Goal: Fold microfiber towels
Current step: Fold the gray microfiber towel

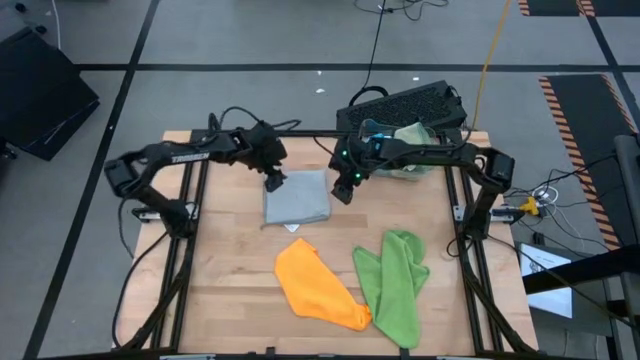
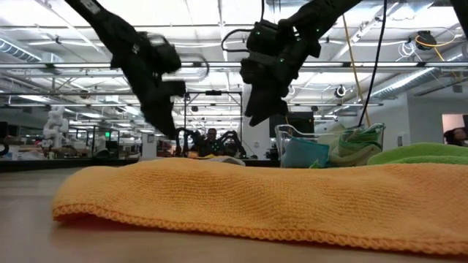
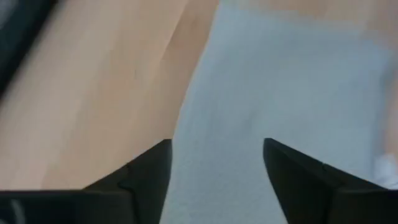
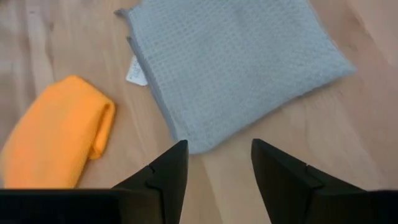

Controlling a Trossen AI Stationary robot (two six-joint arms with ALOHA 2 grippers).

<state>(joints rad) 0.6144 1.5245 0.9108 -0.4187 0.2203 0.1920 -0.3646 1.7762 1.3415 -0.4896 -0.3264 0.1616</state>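
so the grey towel [image 1: 297,197] is sitting folded into a neat rectangle on the wooden table [image 1: 230,290], toward the back middle, with a small white tag [image 4: 135,70] poking out from its near edge. Both arms are hanging right over it. The left gripper [image 1: 273,181] is hovering at the towel's back left corner, and in its wrist view the fingers [image 3: 146,168] are standing spread apart with nothing between them, just grey cloth and bare wood showing below. The right gripper [image 1: 345,187] is hovering just off the towel's right edge, fingers [image 4: 166,171] also parted and not grabbing anything; its camera is looking down on the whole folded grey piece. In the low view both grippers are hanging clear above the table surface, not touching down.

Closer to the front the orange towel [image 1: 316,285] is lying loosely rolled up, and right beside it on the right the lime green towel [image 1: 395,280] is lying crumpled and stretched out. The two are nearly touching at the front. At the back right corner a clear bin [image 2: 330,145] is holding more cloths, a blue one [image 2: 304,153] and a pale green one [image 2: 356,151] showing through the wall
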